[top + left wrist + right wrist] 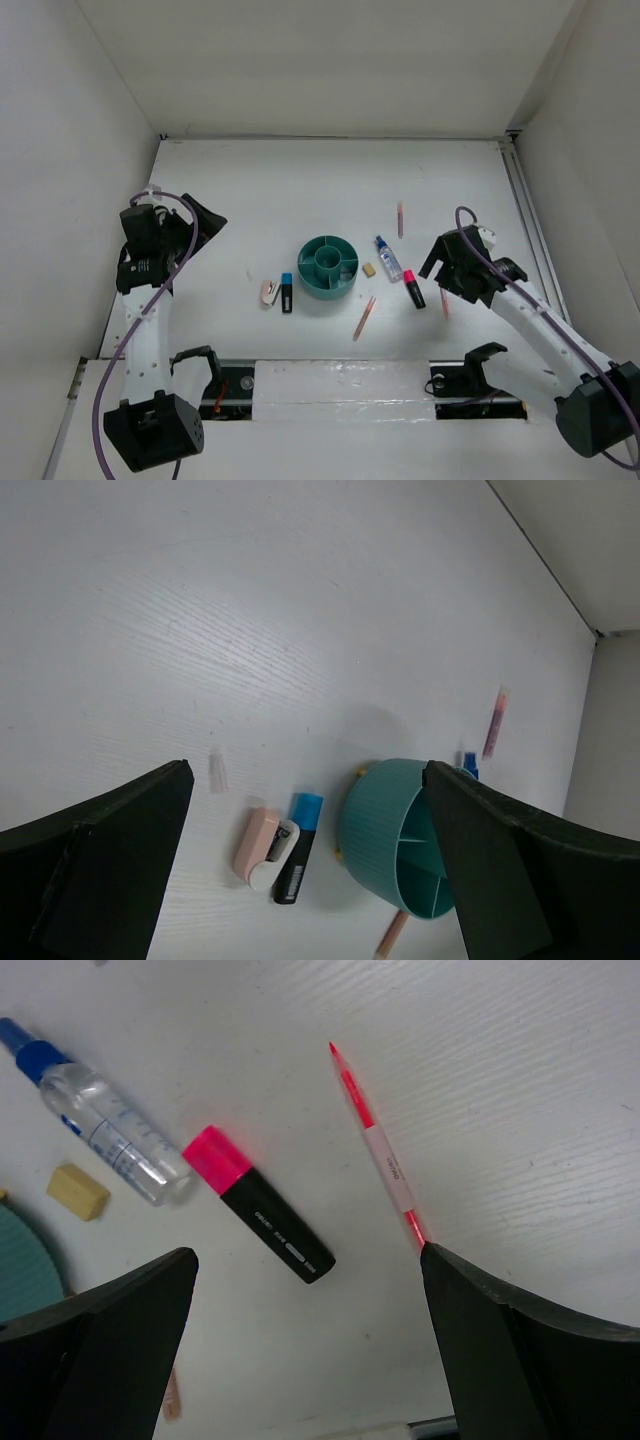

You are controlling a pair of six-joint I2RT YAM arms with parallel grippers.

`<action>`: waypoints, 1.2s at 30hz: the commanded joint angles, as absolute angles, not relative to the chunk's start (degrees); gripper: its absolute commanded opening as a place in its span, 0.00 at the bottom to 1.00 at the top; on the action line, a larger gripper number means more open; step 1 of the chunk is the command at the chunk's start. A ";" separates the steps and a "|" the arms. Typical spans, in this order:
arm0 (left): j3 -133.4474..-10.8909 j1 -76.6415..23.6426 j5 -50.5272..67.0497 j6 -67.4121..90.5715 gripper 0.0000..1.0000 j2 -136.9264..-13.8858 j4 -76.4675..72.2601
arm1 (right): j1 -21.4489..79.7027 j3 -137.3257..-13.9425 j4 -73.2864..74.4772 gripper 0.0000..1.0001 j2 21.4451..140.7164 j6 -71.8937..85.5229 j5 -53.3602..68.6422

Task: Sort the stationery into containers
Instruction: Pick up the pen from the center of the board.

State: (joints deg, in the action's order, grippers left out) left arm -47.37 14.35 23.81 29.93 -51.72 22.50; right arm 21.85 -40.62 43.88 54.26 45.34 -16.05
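- Your left gripper [307,770] hangs over the left side of the table [300,170], fingers spread wide, nothing between them
- Your right gripper [307,1252] hangs over the right side, fingers likewise spread wide, holding nothing
- Near the table's middle, between your two arms: the organizer [328,266], teal, round, upright, with a central cup ringed by divided compartments
- All the stationery you can see lies flat on the table, outside the organizer
- Just left of the organizer: the blue marker [300,845], blue cap pointing away from the arm bases; its black barrel carries a pale label, too small to read
- Just beside the blue marker, on its left: the white-pink piece [262,847]; whether the two touch, you cannot tell
- Just right of the organizer, apart from it: the eraser [78,1191], a tan block
- Right of the eraser: the bottle [110,1135], clear with a blue cap; blue scale marks and print on its side, no word legible
- Near the bottle's base: the pink marker [258,1204], black barrel; white lettering and an oval mark on it, blurred, unreadable
- Right of the pink marker, under your right gripper: pencil one [378,1155]; small dark print on its pale band, not legible; seen from above, its upper end runs out of sight under the right gripper
- In front of the organizer, toward the bases: pencil two [364,317], lying at a slant
- Beyond the bottle, well apart from the organizer: pencil three [400,218]
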 commanded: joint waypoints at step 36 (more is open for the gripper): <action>-46.41 15.12 31.90 27.42 1.00 -50.71 18.54 | 9.94 -37.01 32.70 0.87 72.07 45.00 -4.58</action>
